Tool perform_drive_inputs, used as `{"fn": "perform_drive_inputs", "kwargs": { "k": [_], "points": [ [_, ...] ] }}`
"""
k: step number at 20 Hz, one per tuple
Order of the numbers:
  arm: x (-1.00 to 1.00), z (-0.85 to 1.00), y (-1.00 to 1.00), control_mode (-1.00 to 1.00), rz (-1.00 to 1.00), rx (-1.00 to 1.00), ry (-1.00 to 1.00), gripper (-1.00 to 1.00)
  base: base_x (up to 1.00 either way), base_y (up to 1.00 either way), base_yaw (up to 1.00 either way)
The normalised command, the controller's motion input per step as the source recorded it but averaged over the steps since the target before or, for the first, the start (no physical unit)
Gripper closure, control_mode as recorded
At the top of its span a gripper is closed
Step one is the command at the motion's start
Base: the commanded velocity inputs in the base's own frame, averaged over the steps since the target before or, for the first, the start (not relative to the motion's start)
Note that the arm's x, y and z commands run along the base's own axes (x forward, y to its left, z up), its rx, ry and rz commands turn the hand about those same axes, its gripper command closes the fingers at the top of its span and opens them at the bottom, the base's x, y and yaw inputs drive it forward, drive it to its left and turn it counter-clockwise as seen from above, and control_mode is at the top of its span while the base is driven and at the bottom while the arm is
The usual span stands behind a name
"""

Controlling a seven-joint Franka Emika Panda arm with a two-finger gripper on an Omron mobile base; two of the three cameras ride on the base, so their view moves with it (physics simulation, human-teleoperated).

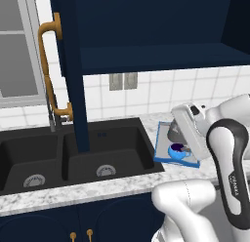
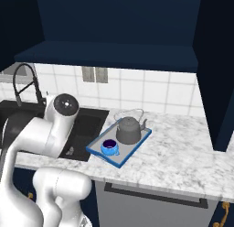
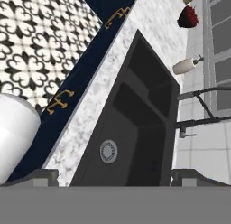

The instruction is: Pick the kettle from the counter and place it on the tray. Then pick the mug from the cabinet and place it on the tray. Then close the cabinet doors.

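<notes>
Navy, stiff and probably heavy on its hinges, the tall moulded cabinet door [image 1: 73, 75] stands open above the black double sink [image 1: 73, 158], best pushed at its flat panel, while the jaws hang wide and empty over that sink.

Left cabinet door [image 1: 73, 70] stands open, swung out over the sink [image 1: 105, 158]; its edge and brass handle [image 1: 51, 70] block passage across the left basin. Right door [image 2: 218, 70] also open, jutting over the counter [image 2: 183, 148]. Between the doors, the shelf front [image 2: 109, 54] is unobstructed. Tray [image 2: 98, 150] holds kettle [image 2: 129, 130] and mug [image 2: 109, 147], touching-close; bare marble right of the tray. Faucet [image 2: 25, 84] rises behind the sink.
</notes>
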Motion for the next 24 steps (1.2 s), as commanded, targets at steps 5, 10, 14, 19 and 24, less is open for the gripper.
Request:
{"fn": "perform_drive_inputs", "kwargs": {
  "k": [5,10,14,19,24],
  "points": [
    [-0.32,0.30,0.78,-1.00,0.11,0.00,-0.08,-1.00,0.00,0.00,0.00],
    [-0.52,0.35,0.80,-1.00,0.10,0.03,-0.08,-1.00,0.00,0.00,0.00],
    [-0.67,0.39,0.71,-1.00,0.11,0.07,-0.24,-1.00,0.00,0.00,0.00],
    [-0.52,0.39,0.69,-1.00,0.03,0.16,-0.08,-1.00,0.00,0.00,0.00],
    [-0.41,0.36,0.74,-1.00,0.01,0.14,-0.11,-1.00,0.00,0.00,0.00]
  ]
}}
